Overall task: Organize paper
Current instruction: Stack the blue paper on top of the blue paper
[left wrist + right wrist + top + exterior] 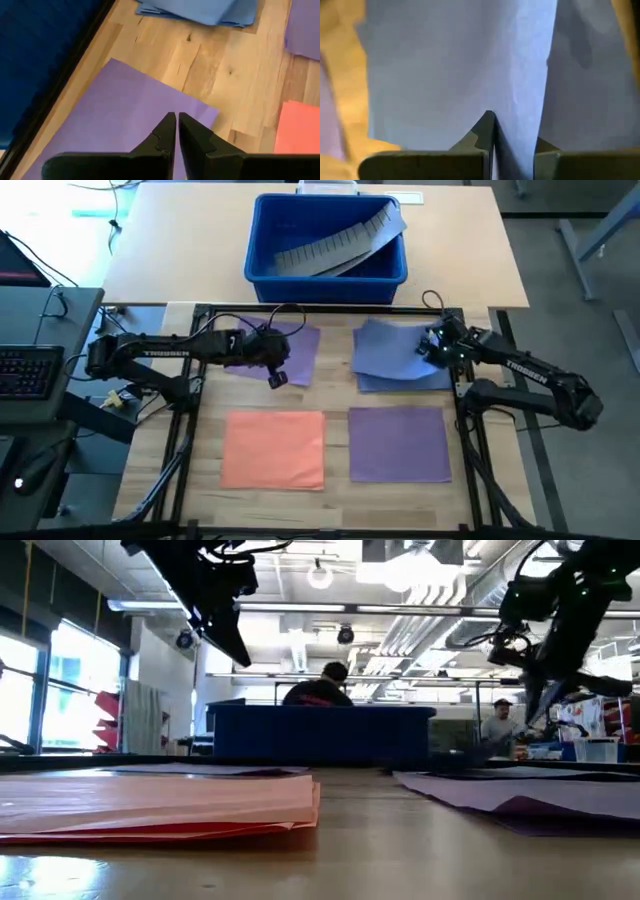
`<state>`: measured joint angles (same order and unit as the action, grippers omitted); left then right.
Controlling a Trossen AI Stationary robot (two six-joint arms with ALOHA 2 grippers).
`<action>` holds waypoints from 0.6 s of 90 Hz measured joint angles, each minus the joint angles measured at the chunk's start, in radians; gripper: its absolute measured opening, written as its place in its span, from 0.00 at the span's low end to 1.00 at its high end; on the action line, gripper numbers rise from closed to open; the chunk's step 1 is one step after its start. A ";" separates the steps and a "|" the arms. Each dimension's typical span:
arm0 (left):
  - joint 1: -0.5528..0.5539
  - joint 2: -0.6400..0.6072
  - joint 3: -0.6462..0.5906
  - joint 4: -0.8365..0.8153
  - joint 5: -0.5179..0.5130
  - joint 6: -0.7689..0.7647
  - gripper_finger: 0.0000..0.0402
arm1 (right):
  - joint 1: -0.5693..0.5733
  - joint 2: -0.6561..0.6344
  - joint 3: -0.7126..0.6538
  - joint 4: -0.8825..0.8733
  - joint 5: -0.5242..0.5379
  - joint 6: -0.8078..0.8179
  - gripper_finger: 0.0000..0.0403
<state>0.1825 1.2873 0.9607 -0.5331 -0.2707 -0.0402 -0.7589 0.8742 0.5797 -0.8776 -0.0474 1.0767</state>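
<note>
Bright windows (60,690) (left side), ceiling lamps (320,575), exposed pipes (420,635).

What I can't make out from here

The left arm covers much of the purple sheet (300,345) in the upper middle of the high view. In the low view, both arms run off the top edge. My right wrist camera sits too close: the blue paper (470,65) fills it, edges cut off, everything blurred.

paper (272,448) on table (338,490), bin (326,238) behind
</note>
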 joint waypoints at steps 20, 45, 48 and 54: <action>0.000 0.000 0.000 0.001 0.000 0.000 0.00 | -0.001 0.001 0.000 -0.016 0.003 -0.147 0.00; 0.000 0.000 0.000 0.001 -0.001 0.000 0.00 | 0.000 0.002 0.000 -0.022 -0.041 -0.423 0.00; 0.000 0.000 0.000 0.001 -0.001 0.000 0.00 | 0.000 0.002 0.000 -0.024 -0.041 -0.439 0.00; 0.000 0.000 0.000 0.001 0.000 0.000 0.00 | 0.000 0.002 0.000 -0.024 -0.054 -0.485 0.00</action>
<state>0.1825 1.2869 0.9611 -0.5323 -0.2710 -0.0406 -0.7593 0.8764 0.5797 -0.9016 -0.1013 0.5914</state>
